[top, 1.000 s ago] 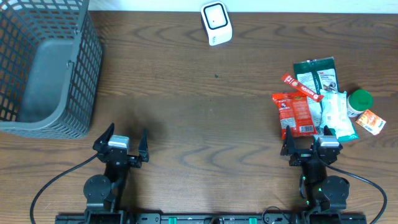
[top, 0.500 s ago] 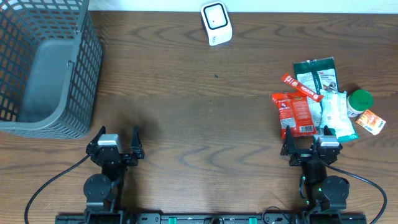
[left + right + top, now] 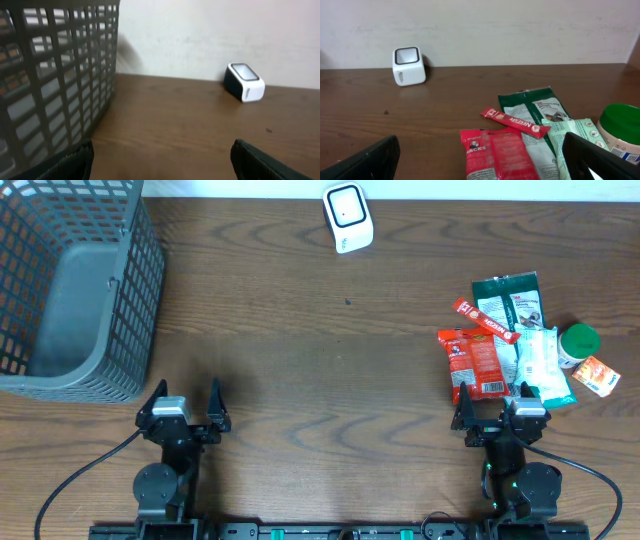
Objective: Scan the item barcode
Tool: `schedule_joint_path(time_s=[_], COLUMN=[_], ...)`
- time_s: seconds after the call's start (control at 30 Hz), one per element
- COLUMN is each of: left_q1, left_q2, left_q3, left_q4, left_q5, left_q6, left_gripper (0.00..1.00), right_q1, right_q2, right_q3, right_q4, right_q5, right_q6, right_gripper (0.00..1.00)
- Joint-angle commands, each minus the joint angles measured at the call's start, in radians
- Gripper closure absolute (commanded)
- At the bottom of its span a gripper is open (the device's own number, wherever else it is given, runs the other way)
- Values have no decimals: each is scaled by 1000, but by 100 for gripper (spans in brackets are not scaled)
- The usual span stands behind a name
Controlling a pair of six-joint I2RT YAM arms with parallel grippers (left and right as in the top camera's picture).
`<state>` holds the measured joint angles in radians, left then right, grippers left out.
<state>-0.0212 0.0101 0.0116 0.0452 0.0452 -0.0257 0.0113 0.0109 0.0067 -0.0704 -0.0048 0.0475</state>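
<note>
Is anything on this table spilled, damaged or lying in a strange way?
Nothing is spilled or visibly damaged. On the right, the thin red stick lies across the green pouch in a loose pile of packets, and the white scanner sits slightly turned.

The white cube scanner (image 3: 347, 217) stood far off at my twelve o'clock, window up. At my one to two o'clock lay a flat red snack packet (image 3: 476, 365), a red stick sachet (image 3: 485, 321) across a green pouch (image 3: 508, 298), and an upright green-lidded jar (image 3: 578, 342).

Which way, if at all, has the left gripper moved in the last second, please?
Yes: the left gripper has swung slightly left, nearer the grey plastic mesh basket's front-right corner.
</note>
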Motion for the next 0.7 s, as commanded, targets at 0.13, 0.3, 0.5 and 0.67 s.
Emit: schedule_joint_path(time_s=[0.13,0.3,0.5,0.67], left_q1=[4,4,4,4], left_q2=[-9,-9,-9,-6], left_q3=[-8,-8,-8,-8], left_q4=[-82,-113,-113,-113], left_q5=[-9,-9,-9,-9], left_q6=[-2,-2,-2,-2], left_gripper=[12,12,12,12], right_q1=[-8,-8,-8,-8], right_q2=[-5,-5,-5,-5], right_q3=[-2,-2,-2,-2], right_q4=[-4,-4,-4,-4], right_q5=[-4,-4,-4,-4], right_q6=[-11,-11,-11,-11], right_gripper=[1,1,1,1])
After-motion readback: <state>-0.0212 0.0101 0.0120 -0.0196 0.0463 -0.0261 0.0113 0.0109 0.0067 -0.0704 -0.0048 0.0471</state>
